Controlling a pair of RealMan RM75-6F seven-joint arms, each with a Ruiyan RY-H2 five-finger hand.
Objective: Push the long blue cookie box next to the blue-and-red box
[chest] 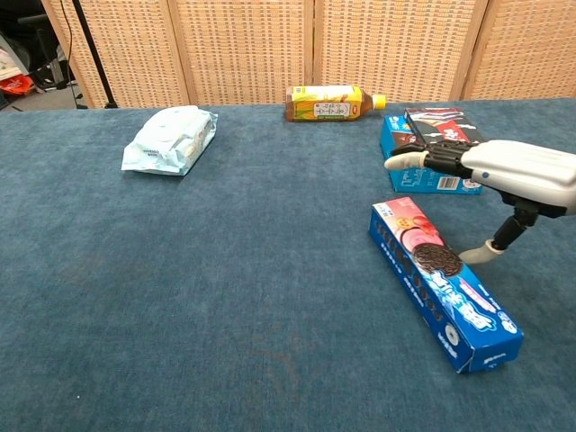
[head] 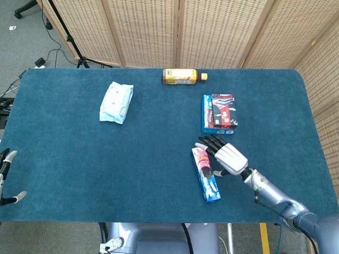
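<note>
The long blue cookie box [head: 206,174] [chest: 442,283] lies flat near the table's front, slanting slightly, below the blue-and-red box [head: 218,114] [chest: 434,148]. My right hand [head: 225,155] [chest: 504,171] is at the cookie box's right side, fingers stretched out over its far end and thumb touching its right edge. It holds nothing. A gap of carpet separates the two boxes. My left hand [head: 5,177] shows only as fingertips at the left edge of the head view, apart, holding nothing.
A yellow drink bottle [head: 181,76] [chest: 329,102] lies on its side at the back. A white wipes pack [head: 116,102] [chest: 171,139] sits at the back left. The blue table [head: 79,159] ends just in front of the cookie box.
</note>
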